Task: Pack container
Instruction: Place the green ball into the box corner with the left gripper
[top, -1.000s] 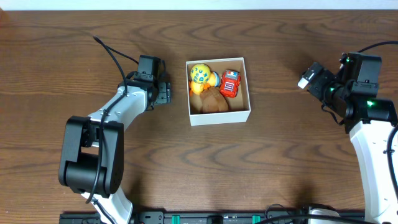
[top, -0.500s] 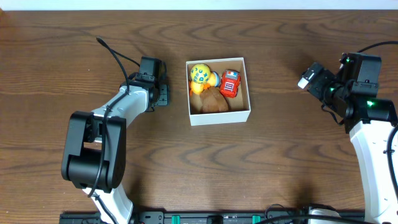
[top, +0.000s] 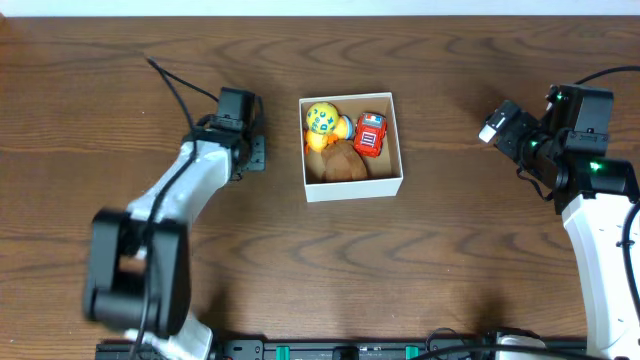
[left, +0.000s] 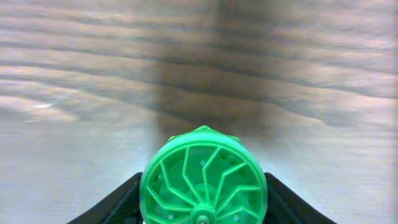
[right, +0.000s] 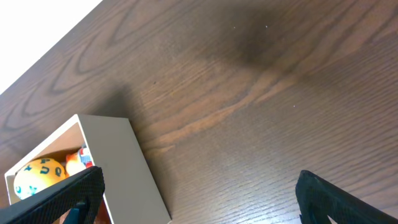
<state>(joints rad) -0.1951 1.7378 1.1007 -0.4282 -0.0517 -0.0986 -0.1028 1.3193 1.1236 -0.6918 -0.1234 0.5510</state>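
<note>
The container is a small white square box at the table's middle. It holds a yellow ball, a red toy car and a brown toy. My left gripper is just left of the box. In the left wrist view it is shut on a green spoked wheel toy, held over bare wood. The wheel is hidden in the overhead view. My right gripper is open and empty, well right of the box. Its wrist view shows the box's white wall.
The table is dark brown wood. A black cable trails from the left arm toward the back left. The left arm's body covers the front left, and the right arm's body the right edge.
The left arm's elbow and lower body have swung to the left, and its gripper has edged slightly away from the box. The right arm and the box have not moved.
</note>
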